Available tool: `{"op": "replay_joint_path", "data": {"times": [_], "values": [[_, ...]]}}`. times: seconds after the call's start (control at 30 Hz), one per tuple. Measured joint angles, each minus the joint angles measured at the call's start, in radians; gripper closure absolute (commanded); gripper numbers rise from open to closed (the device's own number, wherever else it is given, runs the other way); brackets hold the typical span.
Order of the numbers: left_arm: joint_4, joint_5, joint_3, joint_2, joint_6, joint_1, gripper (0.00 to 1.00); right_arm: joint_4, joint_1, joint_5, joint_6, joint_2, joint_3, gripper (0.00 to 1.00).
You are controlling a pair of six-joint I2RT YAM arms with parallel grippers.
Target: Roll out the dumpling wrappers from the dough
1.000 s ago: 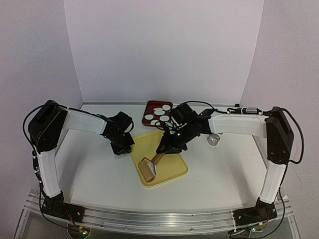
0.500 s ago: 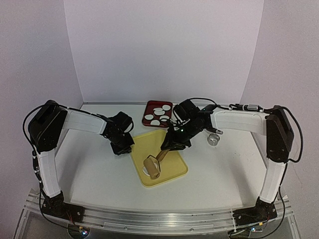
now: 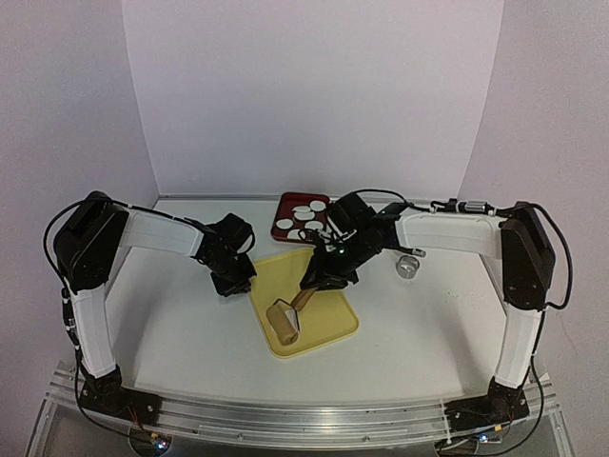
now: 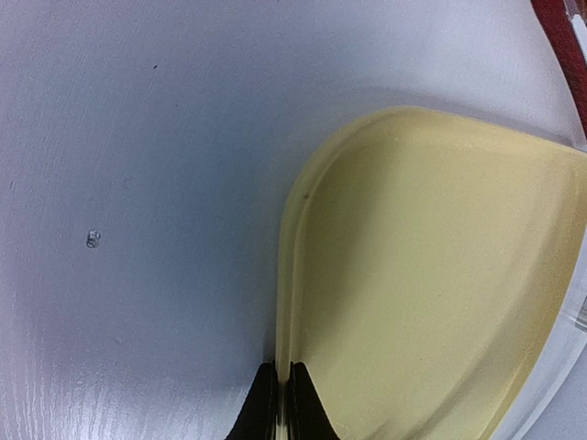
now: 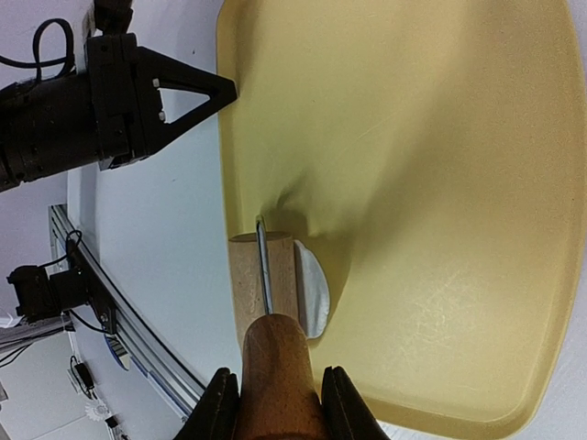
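The yellow board (image 3: 324, 309) lies mid-table. My left gripper (image 3: 234, 278) is shut on its left rim (image 4: 282, 348), with its jaws pinching the thin edge. My right gripper (image 5: 280, 403) is shut on the brown handle of a wooden roller (image 5: 263, 275). The roller (image 3: 282, 320) rests on the board's near-left part. A flattened white patch of dough (image 5: 315, 293) sticks out from under the roller's right side, also seen as the dough (image 3: 295, 326) from above. Several round dumpling wrappers (image 3: 303, 211) lie in the red tray (image 3: 284, 204) behind the board.
A small metal ring cutter (image 3: 408, 268) stands on the table right of the board, under the right forearm. The red tray's corner (image 4: 564, 27) touches the board's far edge. White walls close the back and sides.
The roller went a little to the right over the dough and came back to the left. The right arm shifted with it. The left gripper stayed on the rim.
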Motion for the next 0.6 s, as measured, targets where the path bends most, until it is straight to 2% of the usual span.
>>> {"op": "replay_joint_path", "data": {"times": [0.3, 0.6], "values": [[0.032, 0.013, -0.025, -0.011, -0.001, 0.006, 1.0, 0.034, -0.023, 0.035, 0.017, -0.069, -0.085, 1.0], [0.04, 0.019, -0.031, -0.013, 0.0, 0.009, 1.0, -0.023, -0.013, 0.029, -0.002, -0.012, -0.005, 1.0]]}}
